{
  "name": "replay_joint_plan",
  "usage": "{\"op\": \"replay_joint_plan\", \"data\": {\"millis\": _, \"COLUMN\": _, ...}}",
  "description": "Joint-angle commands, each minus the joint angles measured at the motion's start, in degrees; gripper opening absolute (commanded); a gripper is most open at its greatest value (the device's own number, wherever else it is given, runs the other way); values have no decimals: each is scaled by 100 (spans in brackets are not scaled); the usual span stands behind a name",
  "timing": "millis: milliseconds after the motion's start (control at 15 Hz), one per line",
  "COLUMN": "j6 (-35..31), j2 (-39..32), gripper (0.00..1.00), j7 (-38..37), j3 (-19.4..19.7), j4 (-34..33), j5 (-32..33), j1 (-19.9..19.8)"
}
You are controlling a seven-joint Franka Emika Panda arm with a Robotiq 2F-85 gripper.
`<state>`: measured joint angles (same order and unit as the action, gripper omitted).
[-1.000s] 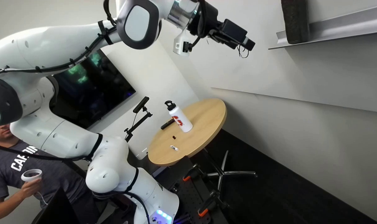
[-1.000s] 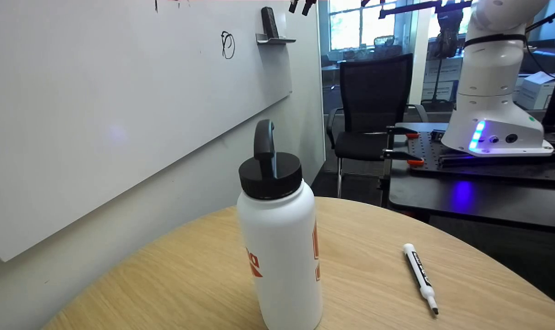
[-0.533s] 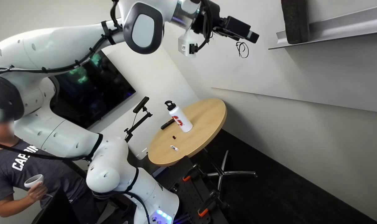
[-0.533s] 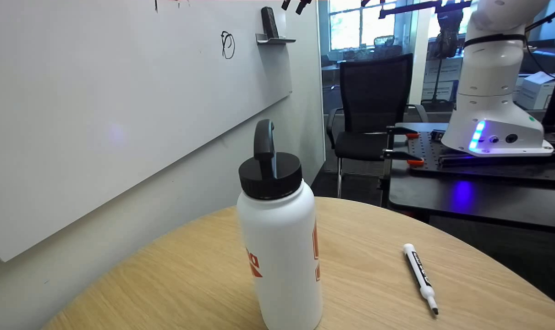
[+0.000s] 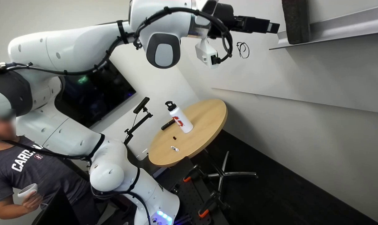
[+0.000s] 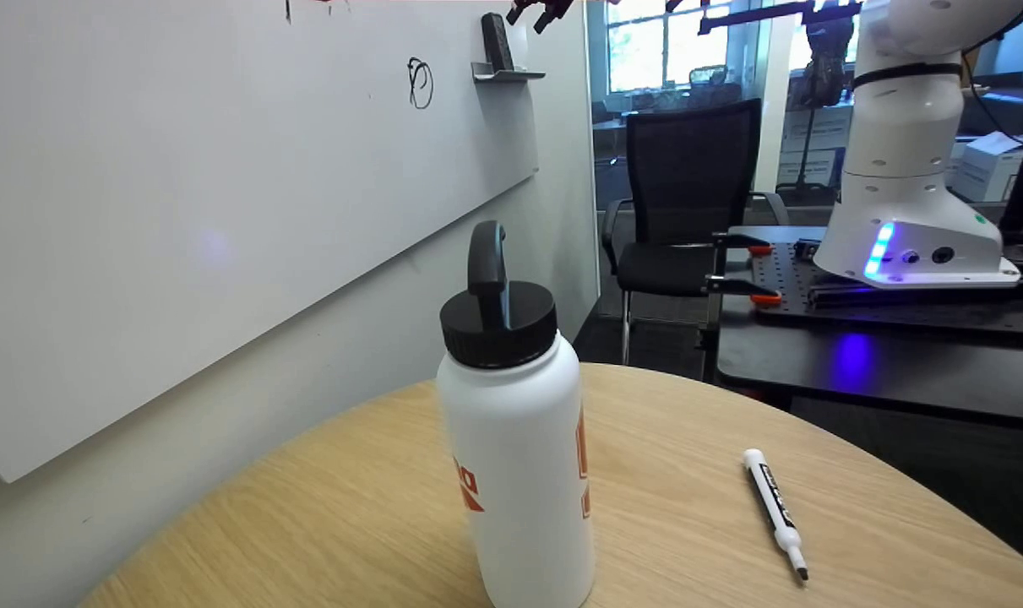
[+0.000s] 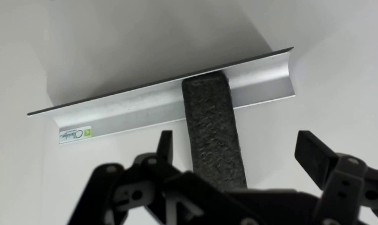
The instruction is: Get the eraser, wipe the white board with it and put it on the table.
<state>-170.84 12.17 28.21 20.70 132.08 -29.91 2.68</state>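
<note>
Eraser (image 7: 212, 131) is standing on end in the metal tray (image 7: 129, 111), at the white board's (image 6: 224, 169) far right in an exterior view. Gripper (image 7: 238, 147) is hovering near it, fingers (image 7: 313, 159) sitting wide apart, showing left and right of it in wrist view. Bottle (image 6: 515, 456) is standing near, on the table (image 6: 334, 507); marker (image 6: 775, 511) is lying to its right.

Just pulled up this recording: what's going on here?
A robot arm points its open gripper toward the dark eraser, which stands on end on a metal ledge of the white board. Nothing is gripped yet, and the white board carries a black loop-shaped scribble. A person holds a white controller, perhaps steering the arm. The table bears a white bottle and a marker.
</note>
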Motion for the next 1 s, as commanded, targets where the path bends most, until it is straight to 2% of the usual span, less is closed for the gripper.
{"op": "replay_joint_plan", "data": {"millis": 0, "j6": -193, "j2": 104, "gripper": 100, "j7": 1111, "j3": 542, "j4": -24, "j5": -962, "j1": 671}}
{"op": "replay_joint_plan", "data": {"millis": 67, "j6": -87, "j2": 5, "gripper": 100, "j7": 621, "j3": 289, "j4": -14, "j5": -548, "j1": 342}}
{"op": "replay_joint_plan", "data": {"millis": 333, "j6": -86, "j2": -3, "gripper": 100, "j7": 725, "j3": 340, "j4": -15, "j5": -606, "j1": 397}}
{"op": "replay_joint_plan", "data": {"millis": 600, "j6": -1004, "j2": -38, "gripper": 100, "j7": 1244, "j3": 472, "j4": -13, "j5": -999, "j1": 822}}
{"op": "replay_joint_plan", "data": {"millis": 933, "j6": -1457, "j2": -10, "gripper": 100, "j7": 1695, "j3": 818, "j4": 12, "j5": -1086, "j1": 1352}}
